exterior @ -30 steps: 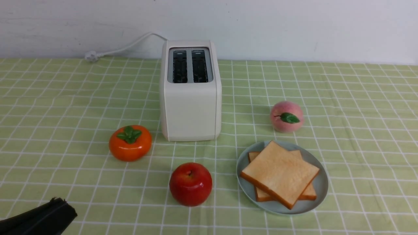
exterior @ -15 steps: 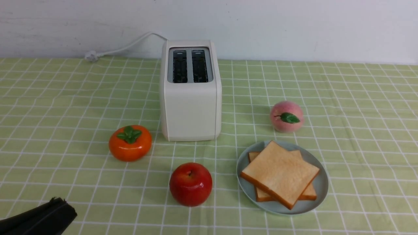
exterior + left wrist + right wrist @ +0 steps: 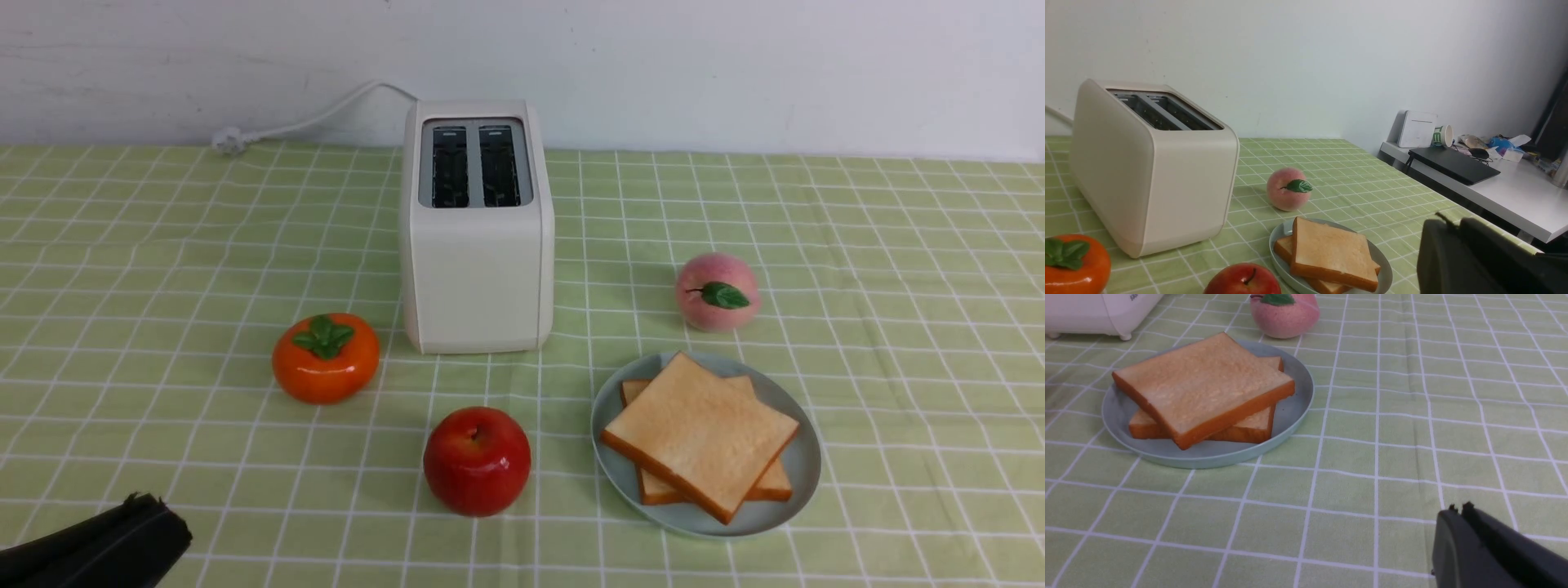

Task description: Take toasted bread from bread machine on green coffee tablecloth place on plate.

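Two slices of toasted bread lie stacked, askew, on the pale blue-green plate at the front right of the green checked tablecloth. The cream bread machine stands behind, both slots empty, its cord trailing to the back left. My left gripper is shut and empty at the front left corner; it also shows in the left wrist view. My right gripper is shut and empty, low over the cloth, apart from the plate; it is out of the front view.
A red apple sits in front of the toaster, an orange persimmon to its left, a pink peach behind the plate. A white side desk with a laptop stands beyond the table's right edge.
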`<action>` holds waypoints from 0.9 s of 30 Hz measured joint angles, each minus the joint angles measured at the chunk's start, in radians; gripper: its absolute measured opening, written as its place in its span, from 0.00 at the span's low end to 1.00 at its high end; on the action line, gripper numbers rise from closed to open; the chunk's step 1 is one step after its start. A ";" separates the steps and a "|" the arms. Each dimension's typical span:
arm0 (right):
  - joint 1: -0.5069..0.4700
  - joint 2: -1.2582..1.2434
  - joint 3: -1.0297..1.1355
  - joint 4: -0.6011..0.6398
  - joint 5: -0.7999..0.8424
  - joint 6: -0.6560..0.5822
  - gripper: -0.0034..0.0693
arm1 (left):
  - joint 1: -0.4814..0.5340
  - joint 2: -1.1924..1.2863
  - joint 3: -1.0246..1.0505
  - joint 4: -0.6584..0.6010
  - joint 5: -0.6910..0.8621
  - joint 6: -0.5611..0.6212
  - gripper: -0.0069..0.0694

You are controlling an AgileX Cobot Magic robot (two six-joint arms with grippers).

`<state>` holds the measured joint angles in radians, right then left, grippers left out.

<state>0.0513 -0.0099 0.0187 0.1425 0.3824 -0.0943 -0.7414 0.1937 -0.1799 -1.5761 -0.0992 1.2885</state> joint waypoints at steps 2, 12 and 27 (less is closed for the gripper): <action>0.000 0.000 0.000 0.000 0.000 0.000 0.05 | 0.000 0.000 0.000 0.000 0.000 0.000 0.15; 0.000 0.000 0.000 0.000 0.000 0.000 0.06 | 0.000 0.000 0.000 -0.003 -0.013 0.000 0.16; 0.000 0.000 0.000 -0.001 0.000 0.000 0.08 | 0.000 0.000 0.000 0.532 0.068 -0.510 0.07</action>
<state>0.0513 -0.0099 0.0187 0.1417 0.3828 -0.0943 -0.7414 0.1937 -0.1799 -1.0445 -0.0311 0.7789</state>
